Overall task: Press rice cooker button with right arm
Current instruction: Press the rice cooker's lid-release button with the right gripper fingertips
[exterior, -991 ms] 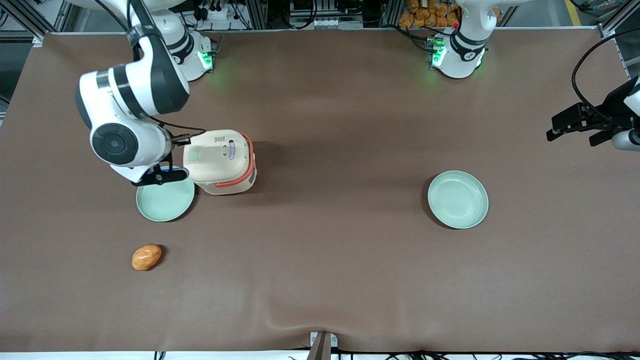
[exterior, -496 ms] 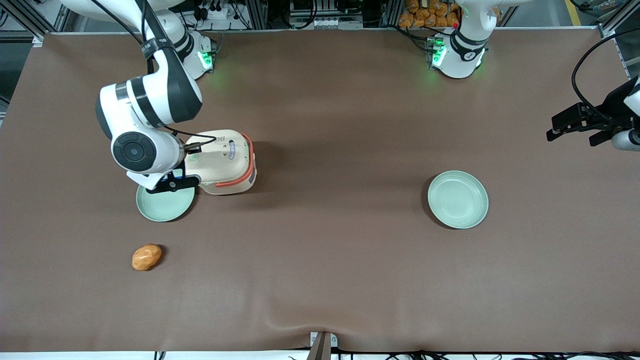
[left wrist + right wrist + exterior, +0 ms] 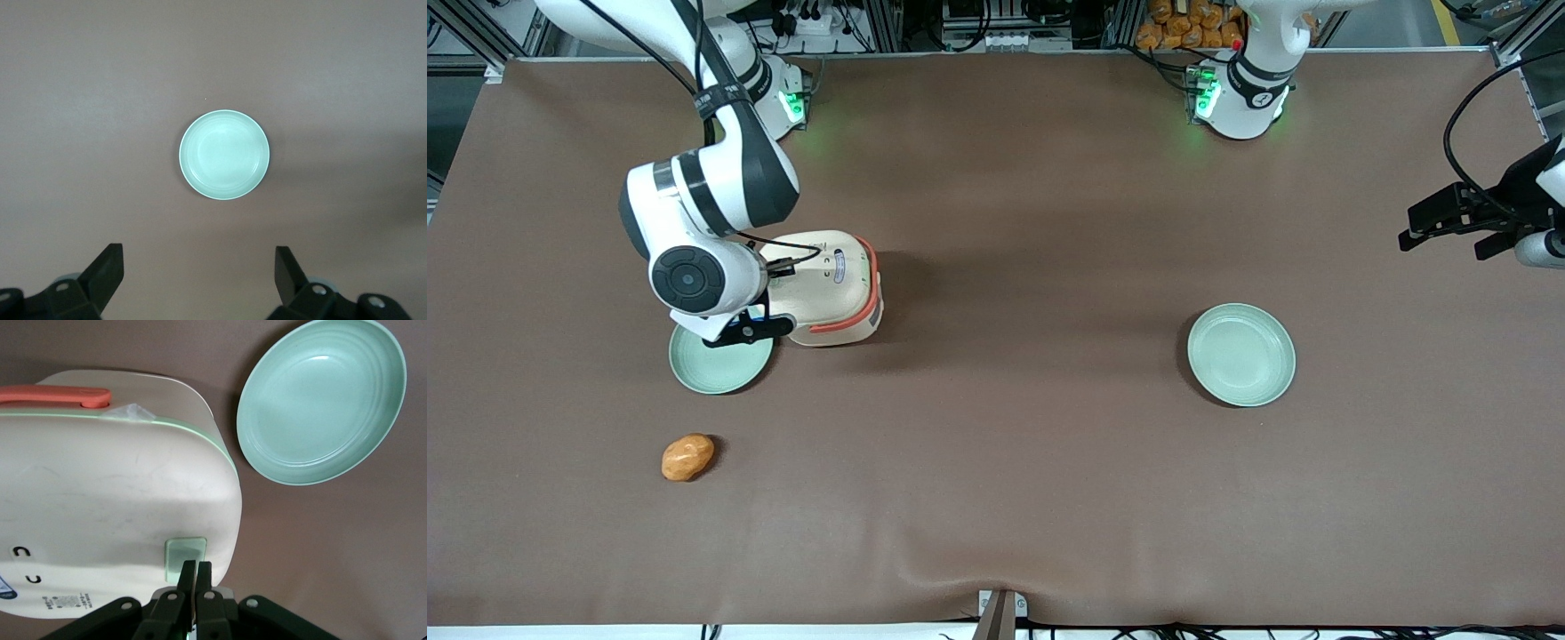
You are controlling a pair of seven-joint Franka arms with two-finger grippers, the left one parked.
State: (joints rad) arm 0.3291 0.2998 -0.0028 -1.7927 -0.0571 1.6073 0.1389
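Right wrist view: the gripper [image 3: 194,570] was seen pinched together, empty, tips at the rice cooker's [image 3: 113,500] pale green button [image 3: 185,557].
From the front that button was hidden by the right arm [image 3: 703,236], which had been lowered over the cooker since earlier.

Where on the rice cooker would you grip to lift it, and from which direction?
Grip the orange handle arching over the rice cooker, coming from above: it is the only narrow bar, while the body is broad and rounded. The gripper, jaws shut, is over the pale green lid button.

A robotics lab: a brown-matted surface [image 3: 1049,222] with arm bases [image 3: 1240,102] bolted along its edge, and just above them aluminium framing [image 3: 889,22] and tangled cables [image 3: 809,18].
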